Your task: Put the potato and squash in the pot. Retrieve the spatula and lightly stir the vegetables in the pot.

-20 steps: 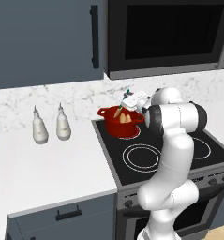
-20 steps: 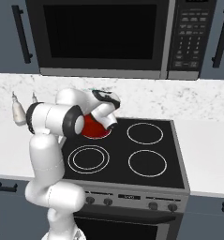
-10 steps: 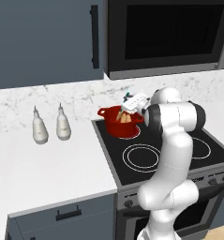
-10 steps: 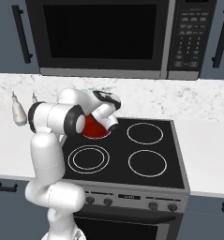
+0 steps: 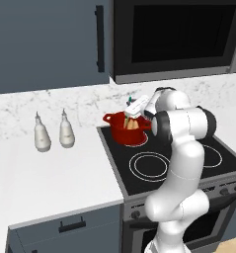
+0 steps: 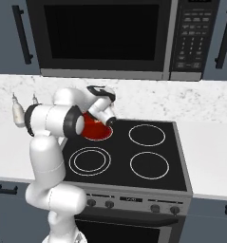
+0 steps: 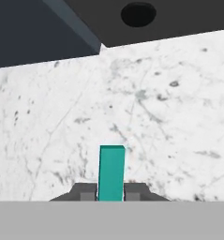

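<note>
Right now the gripper [image 7: 111, 196] is clamped on the spatula [image 7: 111, 172], the teal handle pinched between the two dark fingertips [image 7: 84, 193] and poking up past them toward the marble backsplash [image 7: 146, 108].

- Pot [image 5: 125, 132]: red, on the rear left burner of the stove [image 5: 188, 170], close behind the arm's elbow. From the right side, its red inside [image 6: 97, 130] peeks out below the hand.
- Inside it, tan-orange lumps [image 5: 133, 124] (potato and squash, I'd guess; too small to tell which is which). So the vegetables look to be in, and stirring is the step in hand.
- Spatula blade end: hidden from me behind the hand and pot wall; cannot tell whether it touches the food.
- Two white bottles [image 5: 53, 134] on the counter [image 5: 50, 178], well apart from the pot; no bother.

What could go wrong, as I judge it:
- Grip sits on a thin smooth handle; a sideways push from a vegetable could twist the spatula in the fingers or slip it out.
- Hand hangs just over the rim. A wide sweep could knock the rim or a loop handle [image 5: 108, 118] and slide the pot across the glass top.
- Stirring too hard could flip a small vegetable over the low wall (task says lightly, with reason).
- Wrist camera faces the wall, so the pot's contents go unwatched from there.
</note>
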